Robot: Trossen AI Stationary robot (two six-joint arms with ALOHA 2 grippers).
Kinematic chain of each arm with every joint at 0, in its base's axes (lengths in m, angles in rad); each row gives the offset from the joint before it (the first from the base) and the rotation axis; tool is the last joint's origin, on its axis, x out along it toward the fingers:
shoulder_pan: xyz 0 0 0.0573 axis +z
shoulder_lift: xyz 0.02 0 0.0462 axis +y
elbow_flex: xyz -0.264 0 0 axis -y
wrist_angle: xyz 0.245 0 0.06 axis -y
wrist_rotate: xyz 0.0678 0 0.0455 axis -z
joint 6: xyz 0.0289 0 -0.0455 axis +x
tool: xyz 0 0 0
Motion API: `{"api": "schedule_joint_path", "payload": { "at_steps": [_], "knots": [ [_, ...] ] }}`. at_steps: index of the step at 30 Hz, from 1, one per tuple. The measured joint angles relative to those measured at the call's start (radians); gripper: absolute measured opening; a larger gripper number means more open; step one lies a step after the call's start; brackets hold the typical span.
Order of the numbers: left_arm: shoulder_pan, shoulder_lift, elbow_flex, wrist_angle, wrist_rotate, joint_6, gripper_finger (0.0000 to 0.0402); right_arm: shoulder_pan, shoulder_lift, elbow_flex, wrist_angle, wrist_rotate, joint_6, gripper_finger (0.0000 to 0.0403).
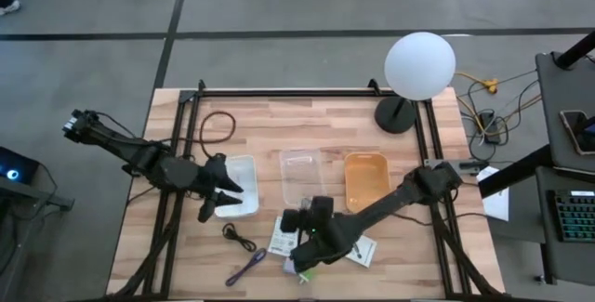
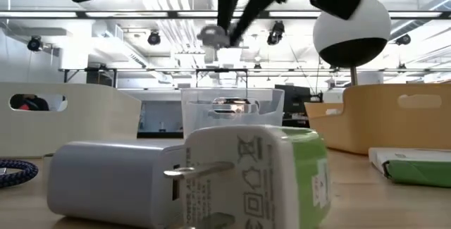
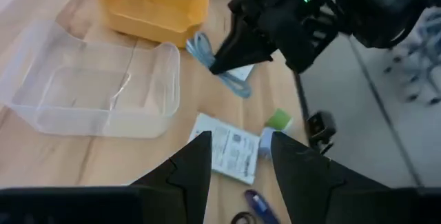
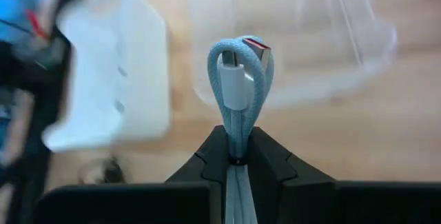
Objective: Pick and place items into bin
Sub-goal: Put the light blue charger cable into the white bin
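My right gripper (image 1: 296,220) hangs over the table's near middle, just in front of the clear tray (image 1: 302,174), shut on a coiled light-blue cable (image 4: 238,72). My left gripper (image 1: 216,202) is open over the near edge of the white tray (image 1: 240,183) and holds nothing. On the table lie a black cable (image 1: 239,237), a purple cable (image 1: 246,267), white printed packets (image 3: 231,154), a green cube (image 3: 279,119) and a lavender piece (image 3: 266,141). A white-and-green plug adapter (image 2: 211,180) lies right in front of the low camera. My right gripper pinches the light-blue cable bundle between its two fingers (image 4: 207,158), just below the folded loop (image 4: 238,129). The loop with its white connector sticks out past the fingertips. The cable is lifted clear of the table, its free strands trailing from the fingers (image 3: 234,83).
The orange tray (image 1: 365,179) stands right of the clear one. A white globe lamp (image 1: 418,60) stands at the far right corner. A brown cable loop (image 1: 216,127) lies far left. Black frame rails (image 1: 279,93) border the table.
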Motion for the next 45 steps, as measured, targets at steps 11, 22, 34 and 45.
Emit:
{"api": "schedule_joint_path", "payload": {
  "at_steps": [11, 22, 34, 45],
  "knots": [
    [0.000, -0.013, -0.005, 0.139, -0.002, -0.133, 0.0166, -0.062, -0.157, 0.001, 0.389, 0.344, -0.675, 0.0020],
    [0.002, 0.030, -0.002, 0.363, 0.001, -0.133, 0.0249, -0.109, -0.168, 0.031, 0.654, 0.270, -1.043, 0.0019],
    [0.059, 0.113, -0.002, 0.497, 0.051, -0.133, 0.0251, -0.109, -0.169, 0.043, 0.832, 0.254, -1.190, 0.0019],
    [0.096, 0.084, -0.002, 0.404, -0.026, -0.108, 0.0251, -0.092, -0.178, 0.047, 0.801, 0.256, -1.127, 0.0020]
  ]
}}
